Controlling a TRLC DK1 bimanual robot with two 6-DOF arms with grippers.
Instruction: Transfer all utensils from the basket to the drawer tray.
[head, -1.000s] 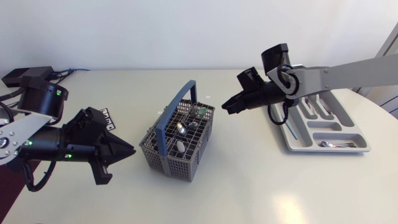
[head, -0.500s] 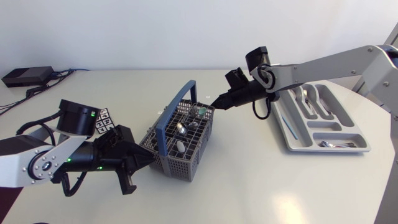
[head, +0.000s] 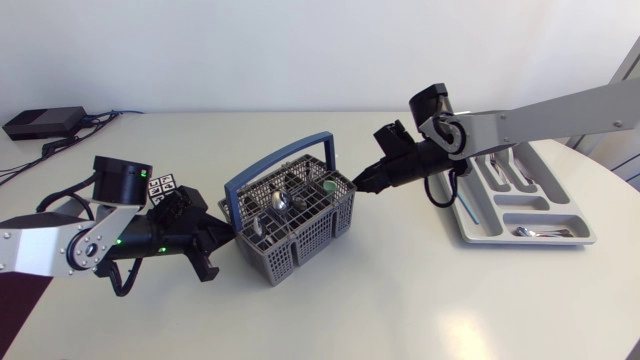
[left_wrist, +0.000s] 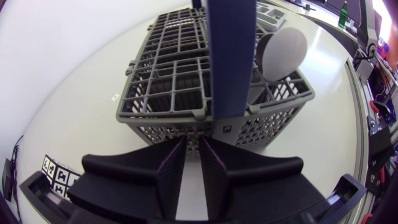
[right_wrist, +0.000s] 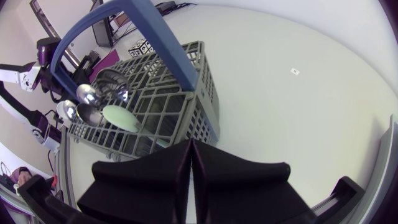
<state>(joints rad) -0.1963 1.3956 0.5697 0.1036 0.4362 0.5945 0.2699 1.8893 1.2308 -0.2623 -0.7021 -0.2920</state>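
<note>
Now the left pincer (left_wrist: 193, 142) stands a narrow slit apart, gripping nothing, tips right at the basket (left_wrist: 180, 106) wall (utensils (head: 280, 202) inside). The right pincer (right_wrist: 189, 146), closed and empty, noses the basket's opposite corner on the worktop (head: 400, 290).

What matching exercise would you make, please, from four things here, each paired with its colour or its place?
Things:
1. basket handle
2. drawer tray
3. left gripper
4. right gripper

Matches:
A. at the basket's side toward the tray
B. blue
C. at the basket's side away from the tray
D. light grey, by my right arm

Pairs: 1-B; 2-D; 3-C; 4-A
</note>
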